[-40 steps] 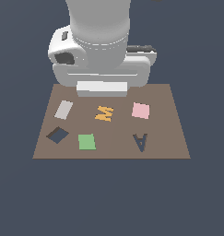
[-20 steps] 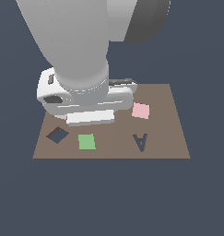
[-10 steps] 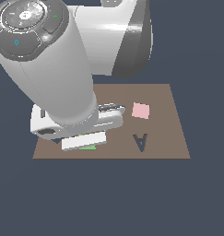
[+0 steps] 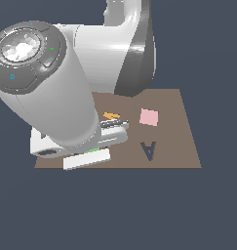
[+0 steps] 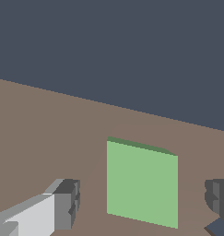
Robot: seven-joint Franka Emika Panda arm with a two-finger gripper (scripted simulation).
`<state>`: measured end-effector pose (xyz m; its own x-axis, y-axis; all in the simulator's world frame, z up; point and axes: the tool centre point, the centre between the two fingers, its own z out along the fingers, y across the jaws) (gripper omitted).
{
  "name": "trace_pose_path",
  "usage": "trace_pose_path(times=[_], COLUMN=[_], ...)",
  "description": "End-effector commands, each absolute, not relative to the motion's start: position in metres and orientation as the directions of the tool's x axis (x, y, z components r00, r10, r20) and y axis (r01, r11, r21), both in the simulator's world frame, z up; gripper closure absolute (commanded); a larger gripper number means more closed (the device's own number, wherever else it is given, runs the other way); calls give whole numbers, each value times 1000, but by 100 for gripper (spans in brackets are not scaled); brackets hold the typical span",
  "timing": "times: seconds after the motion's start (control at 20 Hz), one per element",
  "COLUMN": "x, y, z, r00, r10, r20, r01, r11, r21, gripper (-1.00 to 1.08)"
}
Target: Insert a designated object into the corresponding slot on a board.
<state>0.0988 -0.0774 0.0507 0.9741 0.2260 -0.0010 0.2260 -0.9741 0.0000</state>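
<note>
The green tile (image 5: 142, 183) lies flat on the brown board (image 5: 49, 138). My gripper (image 5: 141, 200) hangs low over it and is open, with one finger (image 5: 65, 204) on each side and a clear gap to the tile's edges. A dark navy corner (image 5: 219, 228), which looks like the slot, shows just beyond the other finger (image 5: 218, 196). In the exterior view only a thin green strip of the tile (image 4: 94, 152) shows under the white hand (image 4: 86, 159). There the arm hides the slot and the fingers.
On the board (image 4: 181, 141) lie a pink square (image 4: 148, 117), a dark A-shaped cutout (image 4: 148, 150) and an orange piece (image 4: 110, 115). The bulky arm (image 4: 56, 97) covers the board's half on the exterior view's left.
The arm has swung forward and down toward the exterior view's left, bringing the hand over the green tile. It now covers the grey rectangle and the slot.
</note>
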Motion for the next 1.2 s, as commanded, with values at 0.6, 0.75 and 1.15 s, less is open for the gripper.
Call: trace_pose_path(times=[0.6, 0.75, 1.15], x=[101, 101, 101], y=[-78, -78, -78], z=[30, 30, 30], r00=[973, 973, 973], r10=[229, 229, 229], r20=[0, 0, 0], r01=[229, 229, 229], r11=[-973, -973, -973], r21=[0, 0, 0], gripper=[-92, 108, 108])
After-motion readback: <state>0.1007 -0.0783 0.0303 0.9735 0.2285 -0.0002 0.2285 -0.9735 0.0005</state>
